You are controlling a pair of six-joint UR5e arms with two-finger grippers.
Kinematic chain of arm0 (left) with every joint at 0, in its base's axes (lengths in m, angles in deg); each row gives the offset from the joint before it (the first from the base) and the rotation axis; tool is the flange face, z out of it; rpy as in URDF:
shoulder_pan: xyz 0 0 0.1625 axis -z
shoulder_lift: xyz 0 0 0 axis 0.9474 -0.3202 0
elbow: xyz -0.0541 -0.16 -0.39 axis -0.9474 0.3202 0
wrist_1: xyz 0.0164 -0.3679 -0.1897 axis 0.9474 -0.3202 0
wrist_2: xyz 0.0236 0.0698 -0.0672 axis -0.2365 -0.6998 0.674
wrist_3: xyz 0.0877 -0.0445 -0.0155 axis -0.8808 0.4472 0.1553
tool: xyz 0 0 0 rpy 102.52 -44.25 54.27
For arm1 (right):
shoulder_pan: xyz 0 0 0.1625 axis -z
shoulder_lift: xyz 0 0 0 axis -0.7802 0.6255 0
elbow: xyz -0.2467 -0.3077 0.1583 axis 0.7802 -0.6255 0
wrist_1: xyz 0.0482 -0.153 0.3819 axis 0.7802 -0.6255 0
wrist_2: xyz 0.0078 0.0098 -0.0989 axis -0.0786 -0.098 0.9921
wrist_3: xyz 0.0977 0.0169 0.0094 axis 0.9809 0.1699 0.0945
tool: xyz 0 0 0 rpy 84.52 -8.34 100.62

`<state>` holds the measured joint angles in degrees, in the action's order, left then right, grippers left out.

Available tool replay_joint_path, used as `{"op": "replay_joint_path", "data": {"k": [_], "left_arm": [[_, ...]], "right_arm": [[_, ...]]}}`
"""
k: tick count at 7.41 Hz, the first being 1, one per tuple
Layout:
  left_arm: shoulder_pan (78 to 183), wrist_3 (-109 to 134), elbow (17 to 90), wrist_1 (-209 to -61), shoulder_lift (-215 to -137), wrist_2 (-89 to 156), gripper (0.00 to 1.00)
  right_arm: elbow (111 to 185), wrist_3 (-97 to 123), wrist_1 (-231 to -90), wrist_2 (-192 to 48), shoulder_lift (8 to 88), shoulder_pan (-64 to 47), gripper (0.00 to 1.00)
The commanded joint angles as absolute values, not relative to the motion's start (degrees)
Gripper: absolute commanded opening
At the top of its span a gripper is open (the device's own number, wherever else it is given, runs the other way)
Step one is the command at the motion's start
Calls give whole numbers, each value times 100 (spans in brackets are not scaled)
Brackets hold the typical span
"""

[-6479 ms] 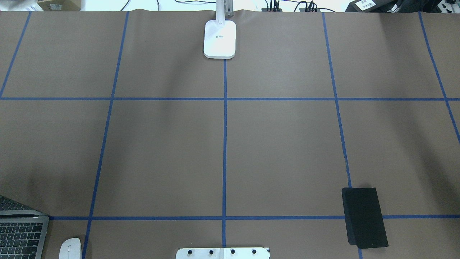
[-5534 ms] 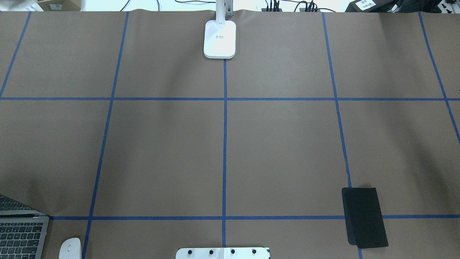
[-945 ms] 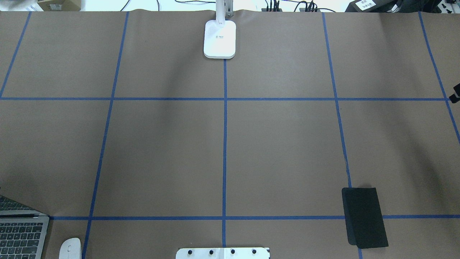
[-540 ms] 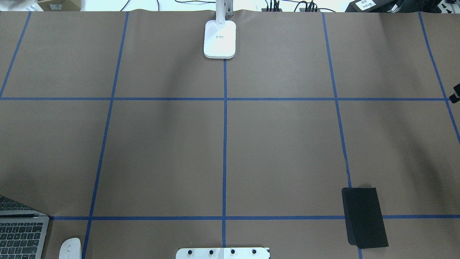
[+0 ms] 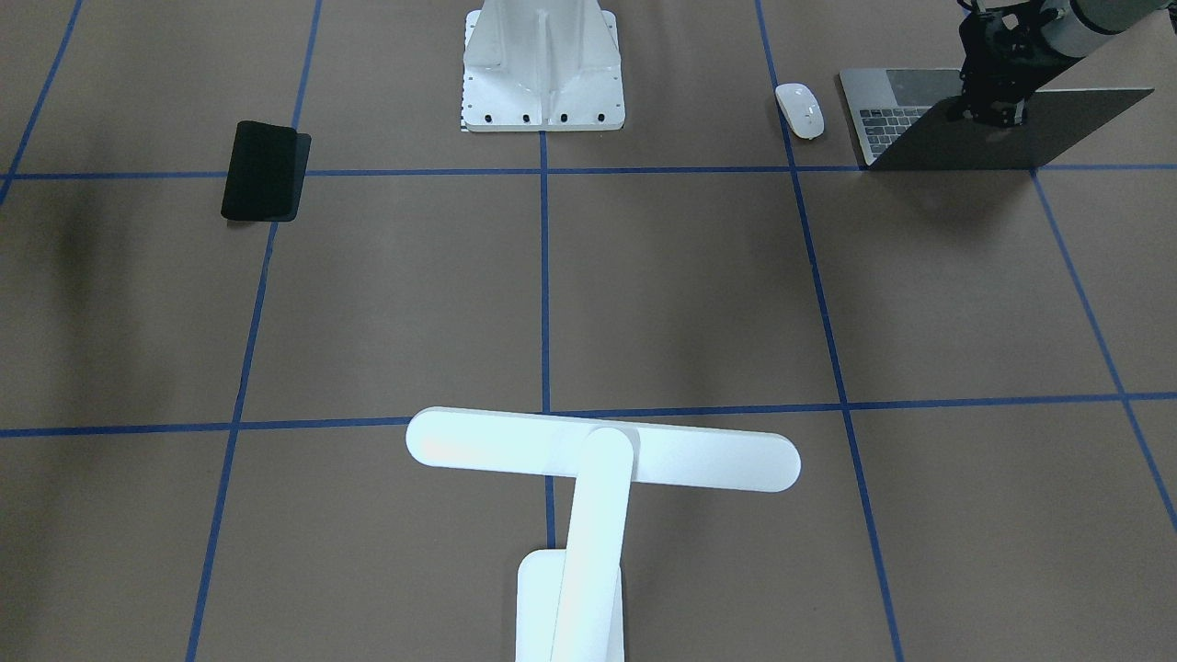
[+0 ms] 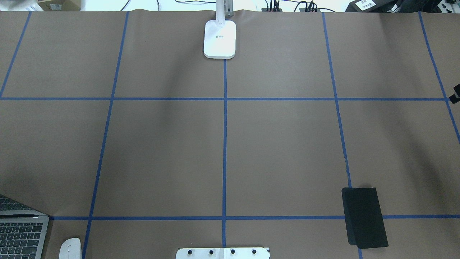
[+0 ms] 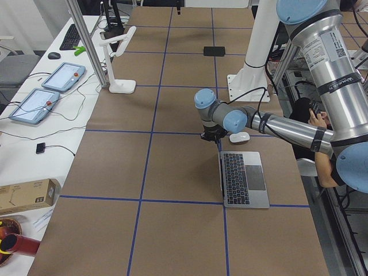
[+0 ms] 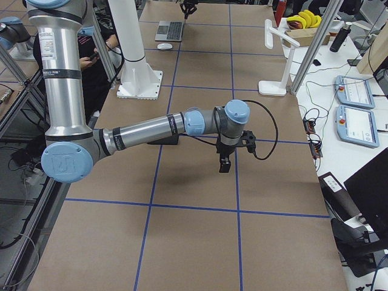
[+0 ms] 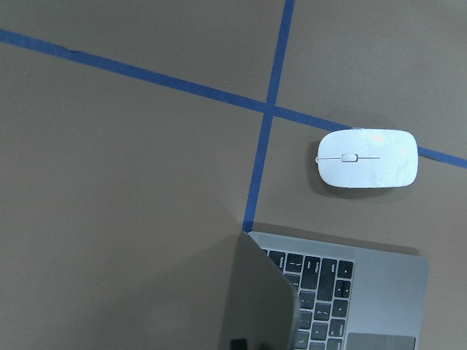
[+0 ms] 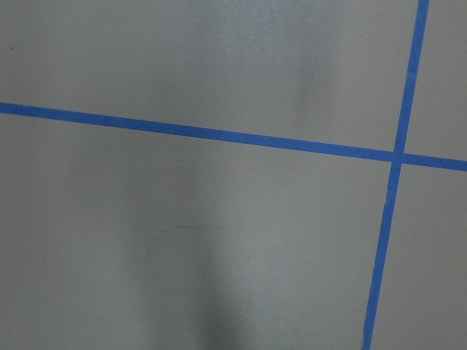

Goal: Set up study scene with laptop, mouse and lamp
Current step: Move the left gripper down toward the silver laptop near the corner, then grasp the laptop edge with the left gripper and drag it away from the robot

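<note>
The laptop (image 5: 1002,133) stands open near the table's corner on my left side, its keys (image 9: 321,292) facing the robot. My left gripper (image 5: 988,115) is shut on the lid's top edge, at the end nearest the mouse (image 5: 799,109). This white mouse (image 9: 368,157) lies on the paper just beside the laptop base. The lamp (image 5: 602,450) stands at the far middle edge, its base (image 6: 220,39) on the centre line. My right gripper (image 8: 224,168) hangs fingers-down above bare table on the right side. It is open.
A flat black mat (image 6: 364,217) lies near the front right. The white ribbed pedestal (image 5: 542,64) stands at the robot's base. Blue tape lines (image 6: 224,144) grid the brown paper. A person (image 7: 313,115) sits behind the robot. Tablets and cables lie past the far edge.
The tip of my right gripper has come into the overhead view at the right edge. Laptop, mouse, lamp and mat have stayed in place.
</note>
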<state>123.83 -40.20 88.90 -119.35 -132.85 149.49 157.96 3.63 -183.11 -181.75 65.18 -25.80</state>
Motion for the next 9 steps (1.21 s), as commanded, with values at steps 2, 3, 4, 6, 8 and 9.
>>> {"op": "replay_joint_path", "data": {"k": [2,3,4,6,8,9], "left_arm": [[12397,-4062,8890,-11933,-13285,14933,0],[12406,-4070,8890,-11933,-13285,14933,0],[12441,-4070,8890,-11933,-13285,14933,0],[12730,-4079,8942,-11942,-13329,14950,0],[12880,-4071,8925,-11916,-13617,14977,0],[12907,-4070,8882,-11898,-13759,14977,0]], "right_arm": [[15763,343,-18303,-18166,6523,-2580,100],[15754,343,-18311,-18166,6523,-2580,100],[15754,343,-18311,-18166,6523,-2580,100],[15754,352,-18311,-18166,6523,-2562,100],[15763,378,-18311,-18166,6523,-2562,100],[15763,378,-18311,-18166,6523,-2562,100]]}}
